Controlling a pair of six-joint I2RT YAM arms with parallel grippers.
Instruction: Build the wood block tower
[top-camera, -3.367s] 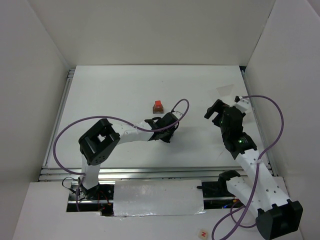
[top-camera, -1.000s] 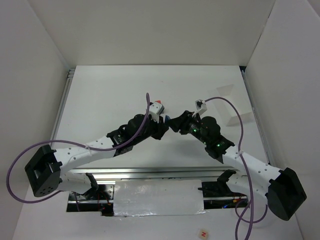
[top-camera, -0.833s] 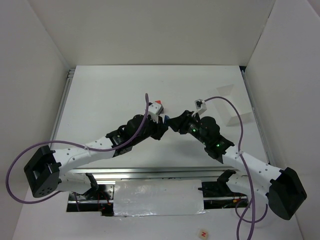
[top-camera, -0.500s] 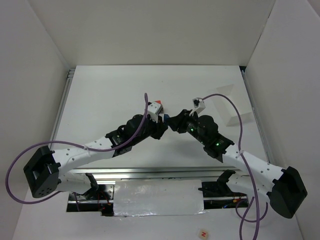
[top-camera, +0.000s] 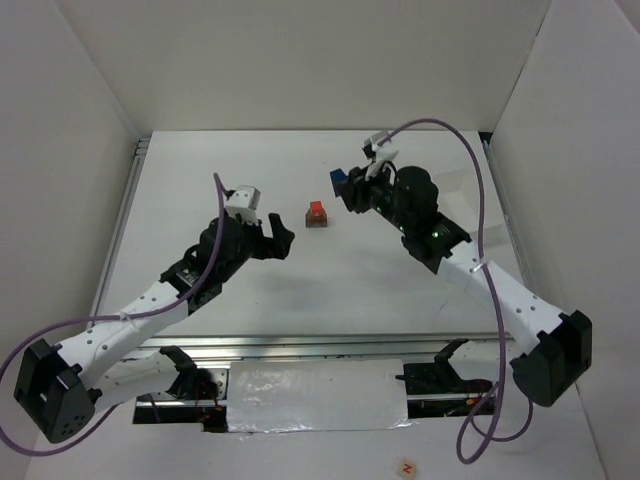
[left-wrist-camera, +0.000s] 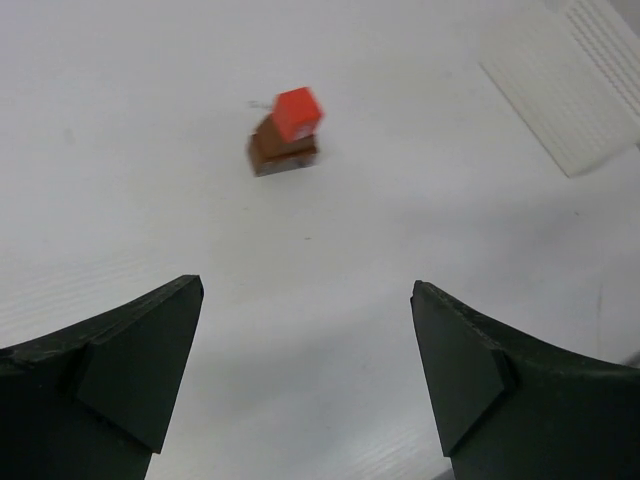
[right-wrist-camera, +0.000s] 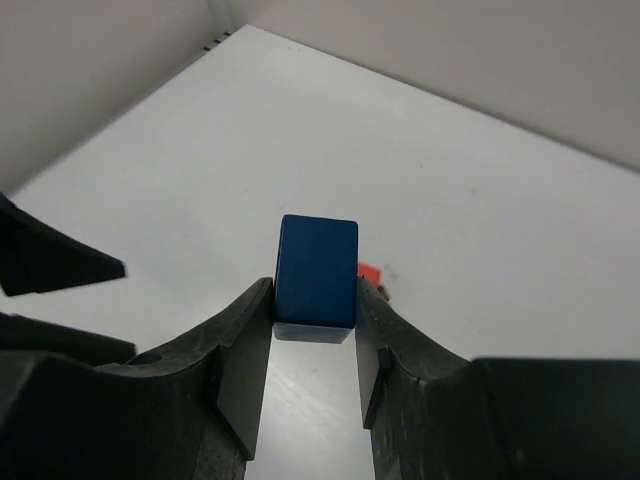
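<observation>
Two blocks stacked: red cube (left-wrist-camera: 298, 112) on brown block (left-wrist-camera: 283, 152). Just right, my right gripper (right-wrist-camera: 315, 292) pinches blue block (right-wrist-camera: 317, 268); left gripper (left-wrist-camera: 305, 288) spread wide.

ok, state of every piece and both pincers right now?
Left pincer: open, empty.
Right pincer: shut on the blue block, raised above the table.
Blue block: gripped, not yet stacked.
Red cube: resting on the brown block, untouched.
Brown block: flat on the table, under the red cube.
White tray: flat on the table, apart from the blocks.
</observation>
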